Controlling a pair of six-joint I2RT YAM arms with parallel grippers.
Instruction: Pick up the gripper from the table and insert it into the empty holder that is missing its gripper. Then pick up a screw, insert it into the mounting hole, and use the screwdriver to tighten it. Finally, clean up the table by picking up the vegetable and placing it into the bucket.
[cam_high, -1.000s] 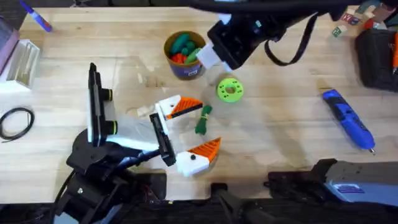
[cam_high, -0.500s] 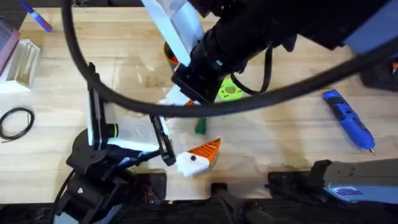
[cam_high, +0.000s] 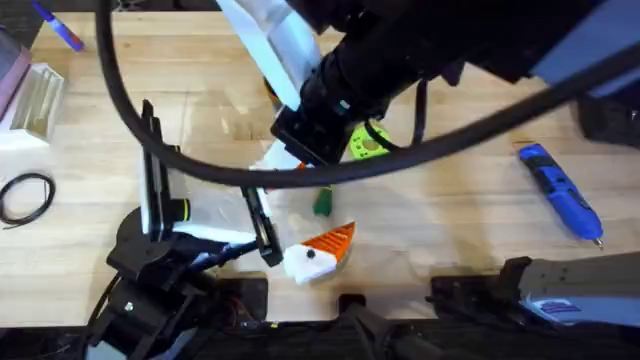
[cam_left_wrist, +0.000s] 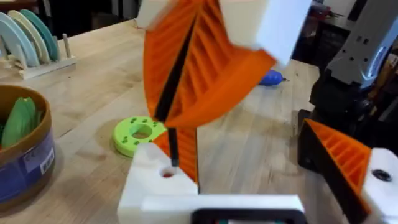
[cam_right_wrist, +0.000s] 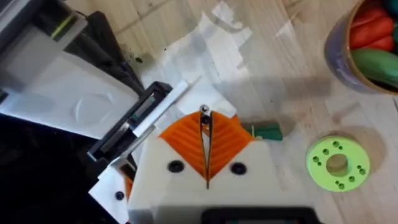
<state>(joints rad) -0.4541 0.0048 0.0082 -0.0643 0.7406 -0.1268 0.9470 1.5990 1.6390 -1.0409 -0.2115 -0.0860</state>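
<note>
the right arm (cam_high: 420, 60) rises close under the overhead camera, dark and large, and reaches across the middle toward the left. in the right wrist view the right gripper (cam_right_wrist: 205, 152) points down at the table; its orange pads are pressed together with only a thin slit between them and a small screw (cam_right_wrist: 204, 111) held at the tips.

the left arm (cam_high: 160, 260) stays low at the lower left, its forearm lying along the near table edge. in the left wrist view the left gripper (cam_left_wrist: 171, 158) has two white fingers with orange pads; its jaws are spread. the right gripper's orange ribbed pads (cam_left_wrist: 193, 68) hang just above it.

one finger of the left gripper, white with an orange pad, is near the front edge, at the left arm's tip. one green vegetable (cam_high: 322, 203) lies just beyond it, and lies just beside the right gripper's tips in the right wrist view. one green disc (cam_high: 368, 147) lies near the bucket (cam_right_wrist: 364, 46), which holds several vegetables. one blue screwdriver (cam_high: 560, 192) lies well apart on the right.
</note>
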